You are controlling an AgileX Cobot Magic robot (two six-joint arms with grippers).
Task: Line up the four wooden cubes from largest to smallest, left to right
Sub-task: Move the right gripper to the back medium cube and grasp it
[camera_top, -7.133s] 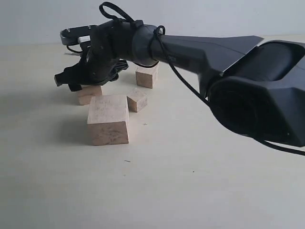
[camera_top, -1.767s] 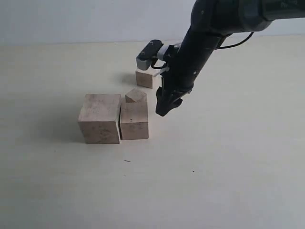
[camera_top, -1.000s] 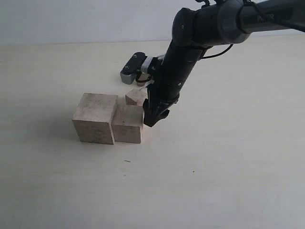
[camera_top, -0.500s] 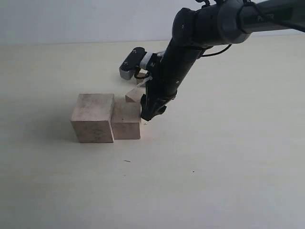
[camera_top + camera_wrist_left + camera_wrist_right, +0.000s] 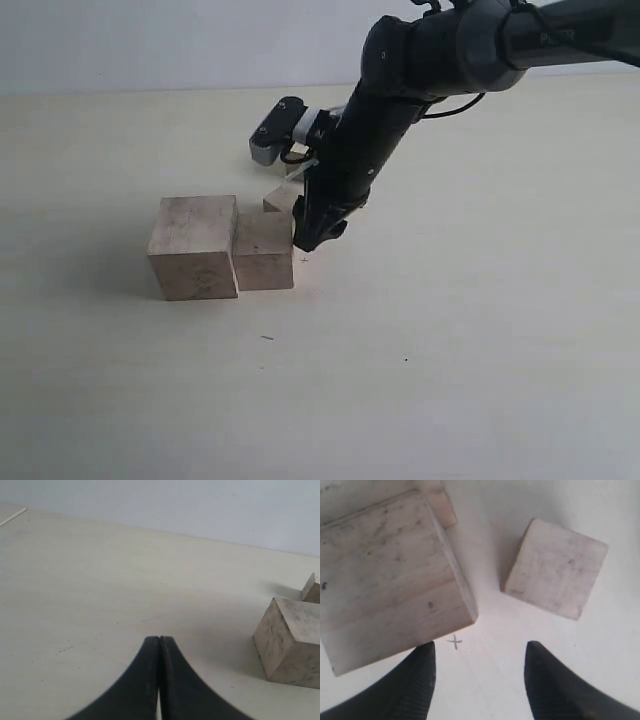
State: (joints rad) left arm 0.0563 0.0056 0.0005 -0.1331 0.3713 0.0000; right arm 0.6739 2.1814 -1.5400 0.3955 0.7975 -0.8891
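Worktop carries the big cube with the mid cube touching its right side. The small cube sits just behind the mid cube. Right gripper, jaws apart and empty, hangs low just right of the mid cube. Left gripper is closed, clear of the cubes.

- Pale cream worktop, matte and smooth, filling most of the exterior view.
- Plain light grey-blue wall behind, meeting the worktop's far edge in a straight line.
- Small thin cross mark drawn on the bare worktop, grey and faint.
- Short dark fleck near the front, and a tiny dark speck well apart to its right.
- Thin pale strip lying slantwise at a far corner in the left wrist view.
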